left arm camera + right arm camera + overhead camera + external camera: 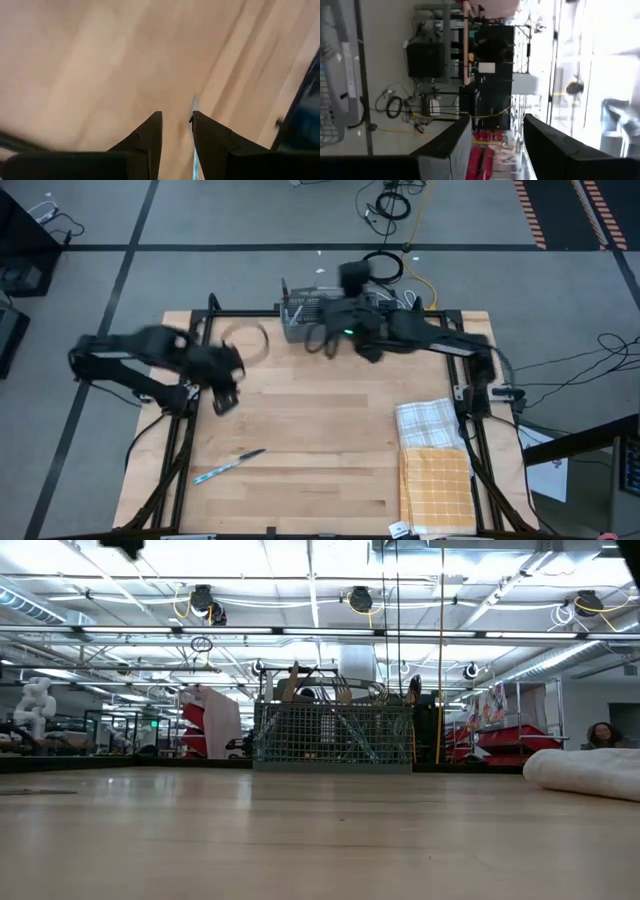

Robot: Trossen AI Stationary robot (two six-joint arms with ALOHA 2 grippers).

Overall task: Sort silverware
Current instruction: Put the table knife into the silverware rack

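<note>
One teal-handled utensil left on the near-left of the table; both grippers empty.

Your left gripper hangs above the wood with fingers apart, grasping nothing; the utensil lies nearer you. Descend off its thin handle and you'll likely pinch bare table. Your right gripper, released and empty, is beside the mesh caddy at the far edge; swing carelessly and it could snag the wire.

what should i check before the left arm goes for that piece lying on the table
1. Target in sight: ok, one blue-handled utensil lies alone on the table.
2. Left gripper empty: ok, fingers apart, nothing between.
3. Left gripper over target: not ok, still short of it.
4. Right gripper out of the way: ok, by the wire caddy.
5. Right fingers empty: ok.
6. Towels clear of the path: ok.
</note>
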